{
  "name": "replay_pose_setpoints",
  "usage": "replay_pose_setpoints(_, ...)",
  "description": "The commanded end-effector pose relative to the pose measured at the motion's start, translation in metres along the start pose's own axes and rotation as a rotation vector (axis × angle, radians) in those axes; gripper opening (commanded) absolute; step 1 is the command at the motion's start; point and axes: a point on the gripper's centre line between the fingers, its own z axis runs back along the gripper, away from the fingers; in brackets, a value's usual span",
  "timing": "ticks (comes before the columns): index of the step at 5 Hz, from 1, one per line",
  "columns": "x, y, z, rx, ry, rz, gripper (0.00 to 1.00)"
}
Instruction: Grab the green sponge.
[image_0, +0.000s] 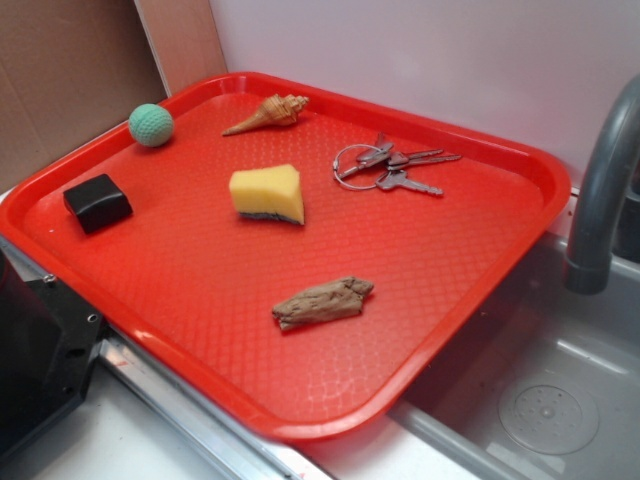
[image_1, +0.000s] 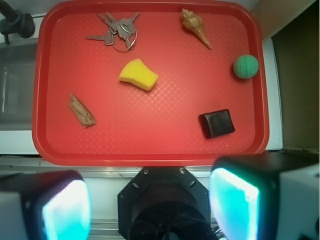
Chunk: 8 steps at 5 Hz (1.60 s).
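Jaws spread wide and empty at the wrist view's lower corners, pads glowing teal, held high over the near edge of the red plastic tray (image_1: 50, 150). Yellow wedge-shaped foam sponge with dark scouring face (image_1: 138, 74) mid-tray, well apart from the jaws, near the metal keys on a ring (image_1: 116, 33). Risk: slanted foam faces slipping under an off-centre squeeze, or snagging the keys. Arm poised above, camera looking straight down.
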Motion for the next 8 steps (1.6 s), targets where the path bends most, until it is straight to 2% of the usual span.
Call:
replay_pose_setpoints(1,0.000,0.000,0.000,0.000,0.000,0.000,1.00)
replay_pose_setpoints(2,0.032,0.000,-0.021,0.023,0.024,-0.105,1.00)
replay_pose_setpoints(3,0.048,-0.004,-0.033,0.035,0.036,-0.141,1.00)
replay_pose_setpoints(4,0.071,-0.009,-0.035,-0.001,0.058,-0.216,1.00)
replay_pose_setpoints(5,0.098,-0.011,-0.061,0.001,0.133,-0.466,1.00)
replay_pose_setpoints(6,0.099,-0.014,-0.083,-0.027,0.165,-0.714,1.00)
replay_pose_setpoints(7,0.094,-0.012,-0.100,0.003,0.200,-0.759,1.00)
replay_pose_setpoints(8,0.085,-0.004,-0.128,0.032,0.228,-0.717,1.00)
